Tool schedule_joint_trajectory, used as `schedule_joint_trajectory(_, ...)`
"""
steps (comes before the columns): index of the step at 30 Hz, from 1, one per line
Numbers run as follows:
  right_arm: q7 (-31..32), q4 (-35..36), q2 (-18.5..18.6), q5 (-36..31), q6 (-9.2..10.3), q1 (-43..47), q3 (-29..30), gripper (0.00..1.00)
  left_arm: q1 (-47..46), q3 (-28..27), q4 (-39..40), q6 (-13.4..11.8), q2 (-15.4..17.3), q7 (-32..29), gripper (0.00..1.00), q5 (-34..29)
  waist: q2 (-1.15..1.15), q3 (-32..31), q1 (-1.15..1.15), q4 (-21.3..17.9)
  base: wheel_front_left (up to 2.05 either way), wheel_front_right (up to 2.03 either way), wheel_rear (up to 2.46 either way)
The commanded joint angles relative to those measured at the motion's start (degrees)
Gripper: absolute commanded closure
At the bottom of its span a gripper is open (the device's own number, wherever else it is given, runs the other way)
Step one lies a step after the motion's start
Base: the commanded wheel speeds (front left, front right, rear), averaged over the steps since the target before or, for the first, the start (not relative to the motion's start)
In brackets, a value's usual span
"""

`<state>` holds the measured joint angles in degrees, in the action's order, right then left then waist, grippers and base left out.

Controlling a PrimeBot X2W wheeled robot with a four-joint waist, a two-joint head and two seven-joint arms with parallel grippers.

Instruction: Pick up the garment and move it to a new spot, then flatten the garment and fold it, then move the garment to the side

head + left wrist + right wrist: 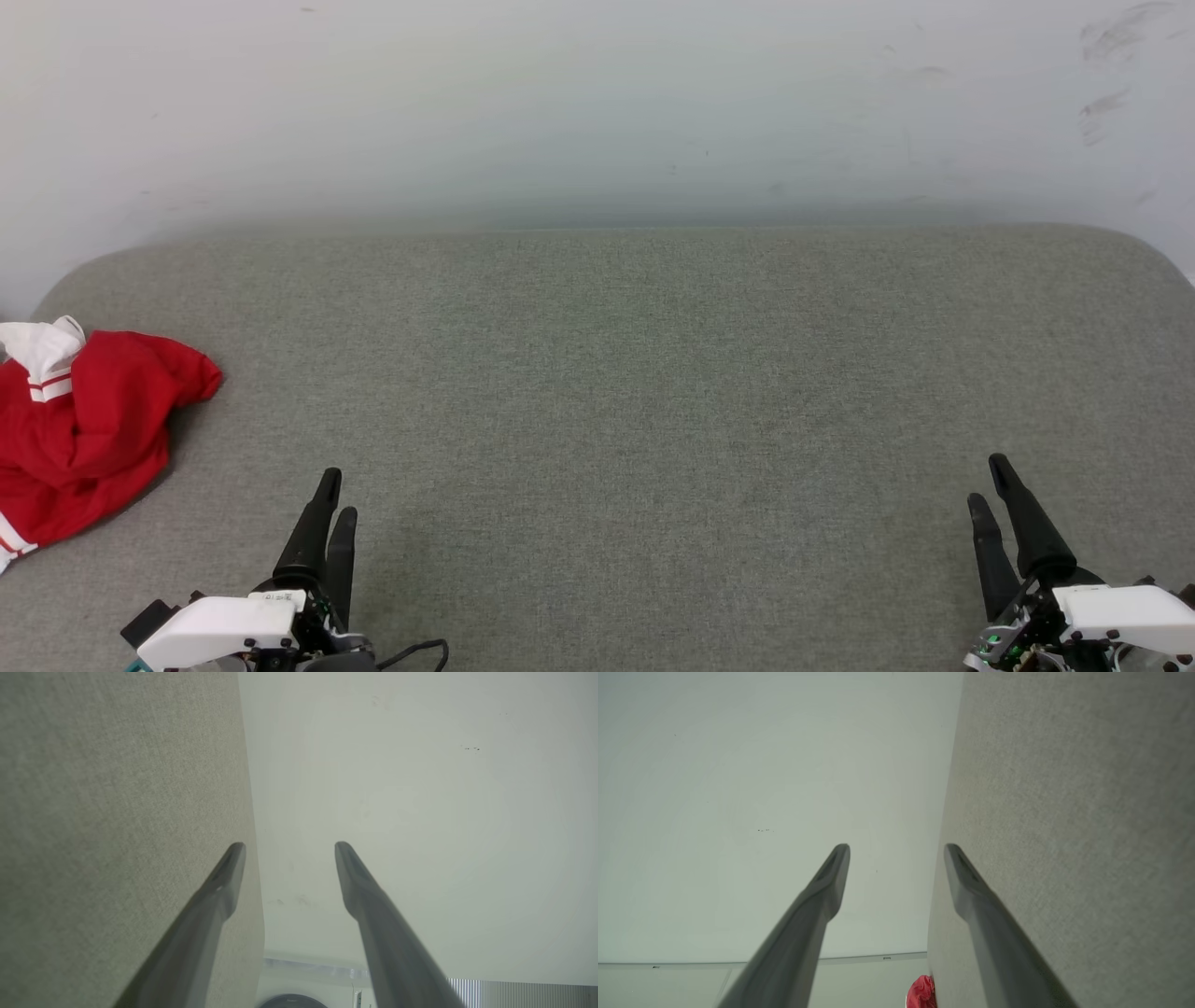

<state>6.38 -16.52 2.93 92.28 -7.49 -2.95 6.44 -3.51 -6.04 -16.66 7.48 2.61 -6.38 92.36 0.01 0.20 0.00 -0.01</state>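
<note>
left hand (338, 493) near crumpled garment (93, 425) on cushion (597, 373)

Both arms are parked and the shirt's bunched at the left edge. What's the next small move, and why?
Probably reach the left gripper leftward toward the garment: it lies crumpled and untouched at the grey pad's left edge, this gripper is the nearer one, and its jaws stand open.

Bright even light, faint shadows; near fingers (212, 905) blurred, perhaps defocused.
</note>
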Motion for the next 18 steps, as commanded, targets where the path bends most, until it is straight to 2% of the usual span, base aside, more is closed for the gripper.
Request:
schedule_joint_trajectory(1,-0.66,1.79,0.05,-0.37,-0.01,-0.42,-0.06,0.0,-0.58,0.35,1.46,0.0,0.09,0.41,0.0,-0.23,-0.01,0.01,0.0,0.0,0.0,0.0,0.0)
schedule_joint_trajectory(9,-3.1,4.65,1.01,-2.62,-0.01,1.69,-0.92,0.0,0.58,2.66,3.19,0.0,1.0,2.55,0.0,-2.22,-0.01,0.06,0.0,-0.05,0.0,0.0,0.0)
schedule_joint_trajectory(18,-5.45,7.16,1.52,-10.43,-0.01,3.38,-0.38,0.0,1.05,5.32,3.98,0.0,2.4,5.48,0.0,-8.05,-0.01,0.2,0.0,-0.13,0.0,0.0,0.0)
